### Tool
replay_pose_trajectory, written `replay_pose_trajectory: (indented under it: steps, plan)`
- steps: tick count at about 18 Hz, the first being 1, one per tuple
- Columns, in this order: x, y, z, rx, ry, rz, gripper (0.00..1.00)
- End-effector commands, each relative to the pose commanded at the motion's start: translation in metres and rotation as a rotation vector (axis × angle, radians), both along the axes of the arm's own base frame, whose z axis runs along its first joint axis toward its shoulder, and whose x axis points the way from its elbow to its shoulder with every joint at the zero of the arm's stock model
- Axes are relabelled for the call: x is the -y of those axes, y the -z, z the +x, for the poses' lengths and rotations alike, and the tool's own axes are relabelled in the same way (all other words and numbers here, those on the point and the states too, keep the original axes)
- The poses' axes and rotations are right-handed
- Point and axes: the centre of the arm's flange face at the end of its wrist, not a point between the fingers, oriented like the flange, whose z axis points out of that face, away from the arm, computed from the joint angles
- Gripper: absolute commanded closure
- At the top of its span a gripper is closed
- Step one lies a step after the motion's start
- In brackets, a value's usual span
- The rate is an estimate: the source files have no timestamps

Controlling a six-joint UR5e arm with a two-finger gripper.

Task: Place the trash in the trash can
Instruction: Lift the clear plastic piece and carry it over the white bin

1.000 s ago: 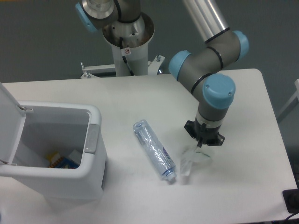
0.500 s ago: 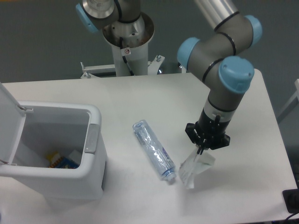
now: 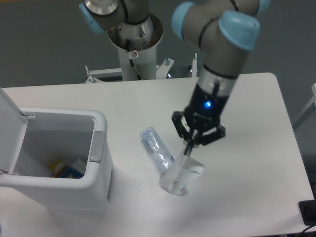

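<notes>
Pinching the wrapper (image 3: 181,174), your gripper (image 3: 190,146) hangs above the bottle (image 3: 157,150); carry it left, high enough to clear the trash can (image 3: 74,190) rim.

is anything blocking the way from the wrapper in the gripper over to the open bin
Nothing visible does. The gripper holds the wrapper raised over the bottle, which lies flat below the path. The trash can stands to the left with its lid open.

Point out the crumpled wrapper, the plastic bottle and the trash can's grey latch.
Crumpled wrapper (image 3: 180,177): fixed camera, middle of the clear piece hanging from the gripper.
Plastic bottle (image 3: 154,146): fixed camera, its upper body on the table.
Grey latch (image 3: 97,146): fixed camera, middle of the latch.
</notes>
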Motion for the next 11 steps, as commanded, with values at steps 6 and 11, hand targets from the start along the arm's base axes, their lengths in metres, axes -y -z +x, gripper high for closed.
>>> replay_pose_trajectory:
  steps: [6, 11]
  plan:
    - [-0.008, -0.045, 0.064, -0.064, 0.08, 0.049, 1.0]
    - [-0.025, -0.052, 0.114, -0.073, 0.155, 0.054, 1.0]
